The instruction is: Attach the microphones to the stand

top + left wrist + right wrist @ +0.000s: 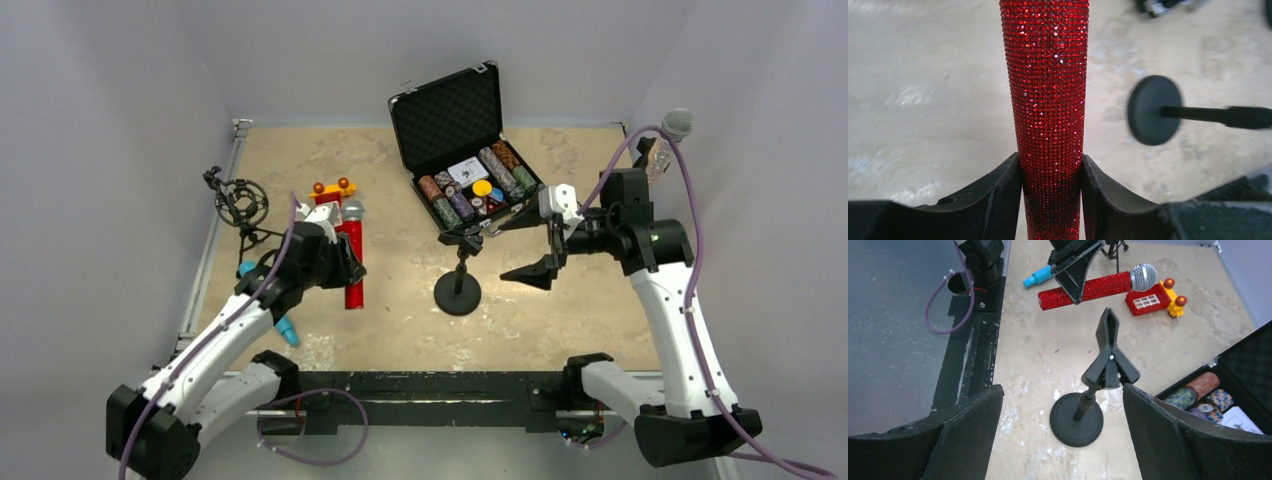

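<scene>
Records a mottled beige tabletop (pixel 400 180) boxed in by plain white walls. Finds left gripper (pixel 1050 170) jaws pinching the red glitter microphone (pixel 1048 90), at 9 o'clock of the stand (pixel 457 293). Finds right gripper (pixel 1062 389) jaws spread wide, at 3 o'clock. Notes light-blue microphone (pixel 287 330) mostly hidden under the left arm; silver microphone (pixel 677 124) at 2 o'clock, body hard to make out.

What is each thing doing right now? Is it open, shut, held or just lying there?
Red microphone: held in the left tool.
Left tool: shut on the red microphone.
Right tool: open, holding nothing.
Blue microphone: lying on the table, not held.
Silver microphone: head up by the right wall, not held.
Stand: upright, clip empty.
Case: open, lid up.
</scene>
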Robot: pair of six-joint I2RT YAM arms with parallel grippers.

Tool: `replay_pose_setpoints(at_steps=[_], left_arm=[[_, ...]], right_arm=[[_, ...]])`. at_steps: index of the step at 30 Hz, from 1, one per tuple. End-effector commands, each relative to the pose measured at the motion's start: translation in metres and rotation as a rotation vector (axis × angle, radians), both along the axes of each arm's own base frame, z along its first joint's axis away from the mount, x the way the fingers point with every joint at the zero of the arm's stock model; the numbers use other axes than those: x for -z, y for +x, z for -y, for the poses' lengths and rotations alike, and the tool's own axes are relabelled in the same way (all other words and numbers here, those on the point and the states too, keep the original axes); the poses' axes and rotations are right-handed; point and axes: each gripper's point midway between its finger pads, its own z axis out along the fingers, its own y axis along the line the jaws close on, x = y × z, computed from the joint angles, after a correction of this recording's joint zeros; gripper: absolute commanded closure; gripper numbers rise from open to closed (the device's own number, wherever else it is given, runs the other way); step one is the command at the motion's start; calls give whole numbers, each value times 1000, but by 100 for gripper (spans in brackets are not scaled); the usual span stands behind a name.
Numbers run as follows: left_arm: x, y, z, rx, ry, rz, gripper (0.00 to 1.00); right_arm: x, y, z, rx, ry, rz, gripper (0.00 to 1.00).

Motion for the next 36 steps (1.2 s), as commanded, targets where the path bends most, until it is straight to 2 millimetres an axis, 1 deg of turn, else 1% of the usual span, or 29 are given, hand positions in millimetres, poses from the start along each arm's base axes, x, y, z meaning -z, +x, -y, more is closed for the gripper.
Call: replay_pose_setpoints(at_steps=[1,3,6,8,10,12,14,15,16,17,18,20,23,25,27,29,33,36], left_arm=[[-82,4,46,261,-225,307,100],[-119,1,57,329,-296,435,100],[-177,-4,65,407,-361,607,100],[-215,-8,69,448,-401,709,100],[-251,-12,73,479,-436,791,100],[-282,-13,76,499,-465,840,100],[-309,-17,80,528,-494,882,100],[-321,-19,82,538,-508,902,100],[-329,-20,84,546,-516,910,100],[-347,-21,86,554,-535,957,100],[-355,-22,89,563,-548,972,100],[-371,-23,95,580,-579,998,100],[-391,-22,107,591,-640,1029,100],[-404,-23,115,608,-678,1046,100],[-409,-22,127,624,-695,1051,100],[-412,-20,134,627,-714,1049,100],[-415,-19,146,629,-746,1048,100],[-412,-17,153,631,-755,1038,100]], right_arm=[[-22,-10,3,-10,-25,-35,8],[-32,-9,1,-10,-19,-49,9],[-45,-5,-4,-3,-30,-65,10],[-52,-2,-13,14,-40,-94,10],[-60,0,-27,19,-51,-76,10],[-70,0,-40,5,-43,-72,10],[-79,6,-52,-10,-28,-123,9],[-86,9,-56,-14,-19,-140,9],[-92,11,-60,-18,-5,-156,9],[-102,14,-65,-20,18,-152,9],[-108,14,-69,-23,34,-176,9],[-125,15,-80,-42,78,-169,10],[-138,11,-95,-76,112,-212,10],[-141,18,-102,-59,124,-249,11],[-144,24,-106,-42,137,-288,11],[-147,28,-109,-23,155,-311,11],[-147,27,-116,-51,167,-381,13],[-143,25,-122,-83,169,-440,15]])
